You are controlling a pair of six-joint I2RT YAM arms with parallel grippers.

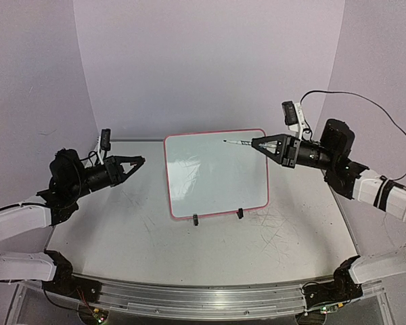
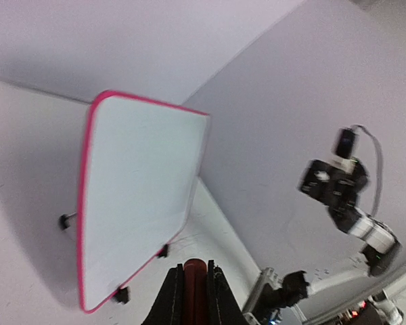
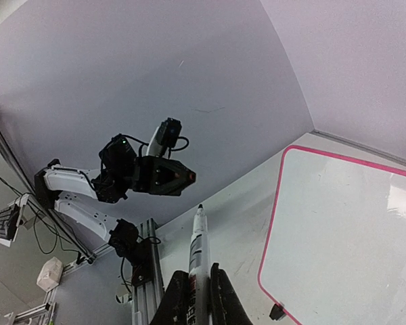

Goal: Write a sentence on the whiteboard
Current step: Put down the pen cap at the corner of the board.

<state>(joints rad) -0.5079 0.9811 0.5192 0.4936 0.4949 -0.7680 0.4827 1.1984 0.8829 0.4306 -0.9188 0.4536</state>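
Top external view: whiteboard [image 1: 216, 175] at mid-table, propped on two black clip feet [image 1: 195, 219], pink rim all round. The left gripper [image 1: 143, 160] hangs to the board's left, jaws closed on a thin red object. The right gripper [image 1: 254, 143] is clamped on a marker [image 1: 235, 142] whose tip appears over the board's upper right; contact cannot be judged. A cable [image 1: 365, 101] loops behind the right arm. The white table [image 1: 122, 230] is scuffed, a metal rail [image 1: 203, 298] runs along its near edge, and pale lilac walls [image 1: 203, 61] enclose it.

Left wrist view: left gripper [image 2: 195, 271] closed on the red object at the bottom edge, the whiteboard [image 2: 139, 196] ahead, the right arm [image 2: 345, 196] beyond.

Right wrist view: right gripper [image 3: 198, 274] closed on the marker [image 3: 198, 247]. The whiteboard [image 3: 345, 230] lies to its right, apart from the tip, and the left arm [image 3: 142, 176] stands beyond.
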